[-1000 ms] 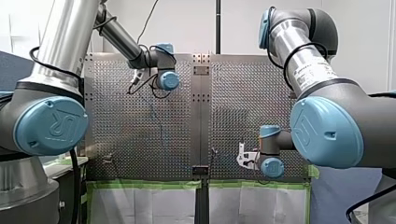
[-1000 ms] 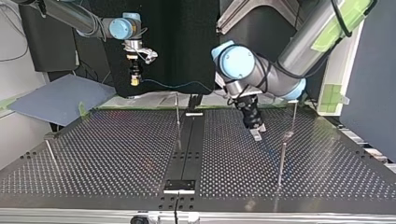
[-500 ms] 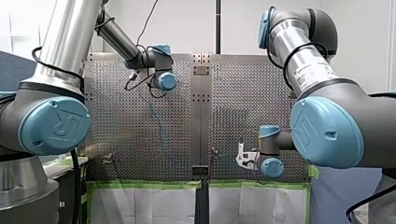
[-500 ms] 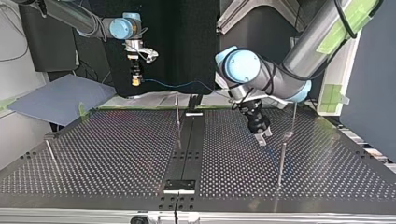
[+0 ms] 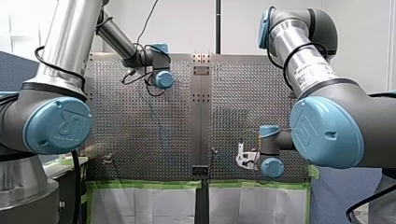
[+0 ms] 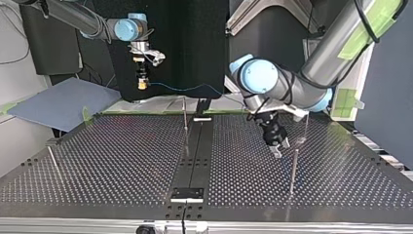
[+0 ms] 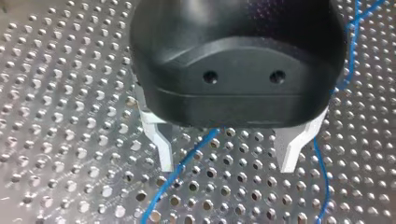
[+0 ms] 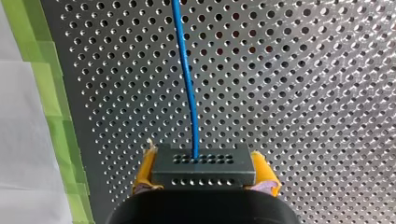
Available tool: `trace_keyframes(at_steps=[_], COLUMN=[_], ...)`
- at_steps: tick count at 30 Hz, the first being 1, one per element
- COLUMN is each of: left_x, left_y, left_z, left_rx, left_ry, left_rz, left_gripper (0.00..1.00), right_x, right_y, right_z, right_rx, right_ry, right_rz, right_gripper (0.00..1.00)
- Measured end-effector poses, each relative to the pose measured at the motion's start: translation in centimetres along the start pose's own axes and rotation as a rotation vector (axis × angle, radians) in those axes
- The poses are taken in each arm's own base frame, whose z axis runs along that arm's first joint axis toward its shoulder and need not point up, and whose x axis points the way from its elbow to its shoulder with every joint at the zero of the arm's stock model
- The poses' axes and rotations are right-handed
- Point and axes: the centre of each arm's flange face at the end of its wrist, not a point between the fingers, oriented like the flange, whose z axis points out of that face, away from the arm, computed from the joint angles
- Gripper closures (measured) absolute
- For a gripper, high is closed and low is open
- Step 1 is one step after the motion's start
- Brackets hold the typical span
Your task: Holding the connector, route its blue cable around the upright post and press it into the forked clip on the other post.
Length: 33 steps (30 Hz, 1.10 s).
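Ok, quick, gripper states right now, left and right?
Left gripper: open, blue cable passing loose through the gap.
Right gripper: shut on the black connector.

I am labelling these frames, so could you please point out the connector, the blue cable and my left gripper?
connector (image 8: 203,167): right wrist view, middle of its dark perforated face.
blue cable (image 8: 186,79): right wrist view, mid-run ahead of the connector.
left gripper (image 7: 226,168): left wrist view, midway between its fingertips.

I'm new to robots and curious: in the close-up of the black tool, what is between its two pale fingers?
In the left wrist view, the blue cable crosses the gap between my left tool's open fingers, over the perforated table.
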Motion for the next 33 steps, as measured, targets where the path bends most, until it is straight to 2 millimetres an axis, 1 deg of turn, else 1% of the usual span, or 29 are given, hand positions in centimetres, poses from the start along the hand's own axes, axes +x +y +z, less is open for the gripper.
trace_keyframes(at_steps=[7, 15, 20, 24, 33], left_x=[0.4, 0.4, 1.1, 2.0, 2.5], left_y=[0.3, 0.1, -0.9, -1.8, -1.5], left_z=[0.7, 1.0, 1.6, 1.9, 2.8], left_rx=[-0.002, 0.011, 0.024, 0.034, 0.011], left_ry=[0.004, -0.012, 0.006, 0.035, 0.067], left_rz=[0.07, 0.091, 0.117, 0.147, 0.128], left_gripper=[0.0, 0.0, 0.0, 0.0, 0.0], right_x=[0.0, 0.0, 0.0, 0.0, 0.0], right_y=[0.0, 0.0, -0.1, -0.1, -0.2], right_z=[0.0, 0.0, 0.0, 0.0, 0.0], right_rx=[0.0, 0.001, 0.002, 0.002, 0.004], right_ry=[-0.001, -0.001, -0.001, 0.0, 0.004], right_rz=[0.0, 0.0, 0.0, 0.0, 0.001], right_gripper=[1.0, 1.0, 1.0, 1.0, 1.0])
